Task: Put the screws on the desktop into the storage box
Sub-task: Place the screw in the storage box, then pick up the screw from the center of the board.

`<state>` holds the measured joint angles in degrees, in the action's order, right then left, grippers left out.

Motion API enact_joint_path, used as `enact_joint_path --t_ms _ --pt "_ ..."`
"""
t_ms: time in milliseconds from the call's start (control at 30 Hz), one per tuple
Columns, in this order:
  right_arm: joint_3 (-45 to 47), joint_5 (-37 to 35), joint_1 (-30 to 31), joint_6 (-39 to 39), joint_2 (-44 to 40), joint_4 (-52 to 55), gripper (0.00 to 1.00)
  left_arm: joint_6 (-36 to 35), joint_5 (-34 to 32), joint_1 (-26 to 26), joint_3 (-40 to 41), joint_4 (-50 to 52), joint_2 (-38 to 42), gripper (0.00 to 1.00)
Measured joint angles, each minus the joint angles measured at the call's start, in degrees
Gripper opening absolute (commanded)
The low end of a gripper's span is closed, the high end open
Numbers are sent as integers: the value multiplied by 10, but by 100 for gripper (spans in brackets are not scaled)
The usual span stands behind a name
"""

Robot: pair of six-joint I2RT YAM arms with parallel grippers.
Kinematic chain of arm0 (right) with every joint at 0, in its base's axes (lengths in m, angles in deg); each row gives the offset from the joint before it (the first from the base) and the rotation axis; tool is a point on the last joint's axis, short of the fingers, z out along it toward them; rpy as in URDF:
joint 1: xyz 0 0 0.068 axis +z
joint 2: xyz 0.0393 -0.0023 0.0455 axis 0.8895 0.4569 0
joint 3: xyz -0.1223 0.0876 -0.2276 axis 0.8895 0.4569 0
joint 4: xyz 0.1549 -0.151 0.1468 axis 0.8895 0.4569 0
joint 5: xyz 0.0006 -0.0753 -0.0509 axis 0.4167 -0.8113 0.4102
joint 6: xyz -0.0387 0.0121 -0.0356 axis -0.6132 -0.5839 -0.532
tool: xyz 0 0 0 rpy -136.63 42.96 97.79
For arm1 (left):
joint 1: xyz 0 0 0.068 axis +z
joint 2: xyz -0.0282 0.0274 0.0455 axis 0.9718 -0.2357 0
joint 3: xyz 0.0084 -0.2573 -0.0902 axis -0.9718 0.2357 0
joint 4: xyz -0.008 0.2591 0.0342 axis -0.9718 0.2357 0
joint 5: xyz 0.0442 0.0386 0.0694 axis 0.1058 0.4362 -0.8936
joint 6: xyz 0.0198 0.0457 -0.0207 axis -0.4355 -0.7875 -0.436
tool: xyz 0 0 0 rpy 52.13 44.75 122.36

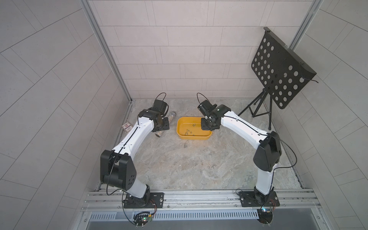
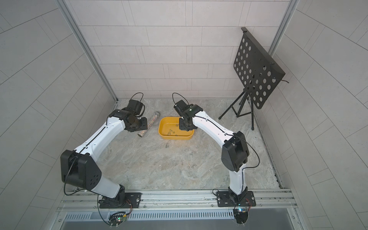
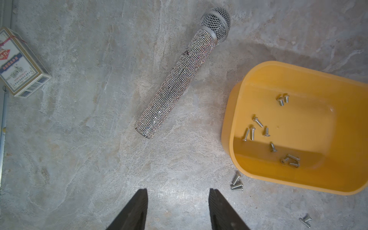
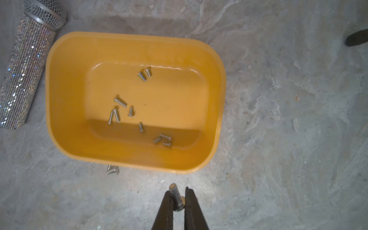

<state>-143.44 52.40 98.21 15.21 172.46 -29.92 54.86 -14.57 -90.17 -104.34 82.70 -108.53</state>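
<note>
Our right gripper (image 4: 177, 190) is closed on a single screw (image 4: 175, 196). It is pinched only at the very tips, we think because so small a thing gives no other place to hold. In both top views the wrist hides these jaws above the right end of the storage box (image 1: 180, 127), so only the right wrist view shows the grip. The box stands near the far edge of the desktop (image 1: 179, 175), about midway between its side edges, probably so that both arms can reach it. About ten screws (image 4: 120, 102) already lie on its floor. The left gripper (image 3: 178, 190) hangs with its jaws apart and holds nothing, left of the box, above the glittery microphone (image 3: 179, 79) and near a small card box (image 3: 20, 63). A top view adds the loose screws (image 1: 185, 145) lying just before the box's near wall, and others (image 1: 210, 153) nearer the desktop's middle. The right wrist view does not show those middle ones. We judge that the next step is to release the screw over the box.
</note>
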Motion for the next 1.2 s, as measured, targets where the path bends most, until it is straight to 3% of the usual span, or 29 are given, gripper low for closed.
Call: enact_joint_path --t_ms 300,500,700,933,1100,1200 --pt "-167 20 -21 -35 215 13 6 3 8 9 0 -2 0 56" --pt "-212 27 -23 -43 275 22 9 4 9 9 1 -2 0 56" --pt "-223 30 -27 -50 277 25 27 4 11 10 1 -3 0 56" --pt "-206 29 -28 -64 266 13 33 4 12 12 1 -3 0 56" --pt "-69 13 -16 -82 163 -63 32 3 12 12 1 -3 0 56" --pt "52 -5 -5 -83 52 -146 32 3 11 12 3 -6 0 56"
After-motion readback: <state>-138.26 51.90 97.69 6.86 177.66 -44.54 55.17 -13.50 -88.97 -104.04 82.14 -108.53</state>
